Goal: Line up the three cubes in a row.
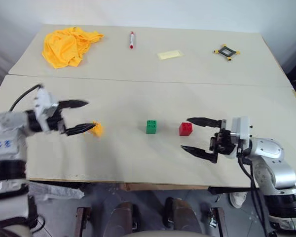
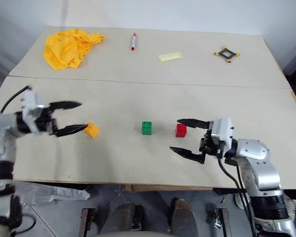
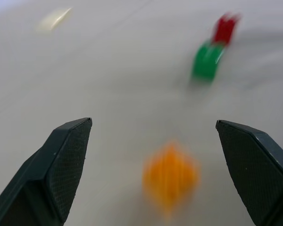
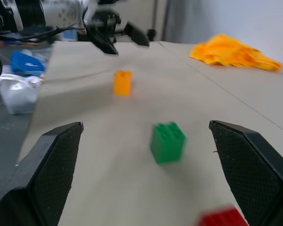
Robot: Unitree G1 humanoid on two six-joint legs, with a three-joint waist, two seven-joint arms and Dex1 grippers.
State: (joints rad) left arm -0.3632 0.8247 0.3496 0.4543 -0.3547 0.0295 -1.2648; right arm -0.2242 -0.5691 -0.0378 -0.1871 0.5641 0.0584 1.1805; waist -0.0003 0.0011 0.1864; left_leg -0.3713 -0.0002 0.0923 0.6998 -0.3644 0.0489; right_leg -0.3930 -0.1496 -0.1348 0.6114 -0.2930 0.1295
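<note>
The orange-yellow brick, green brick and red brick, studded plastic, are sitting in a row paralleling the table's front edge. The left gripper and right gripper are both spreading empty fingers.

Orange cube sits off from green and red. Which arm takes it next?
Left, probably. The left gripper is open with the orange-yellow cube right at its fingertips. The right gripper is open beside the red cube, with the green cube beyond it.
</note>
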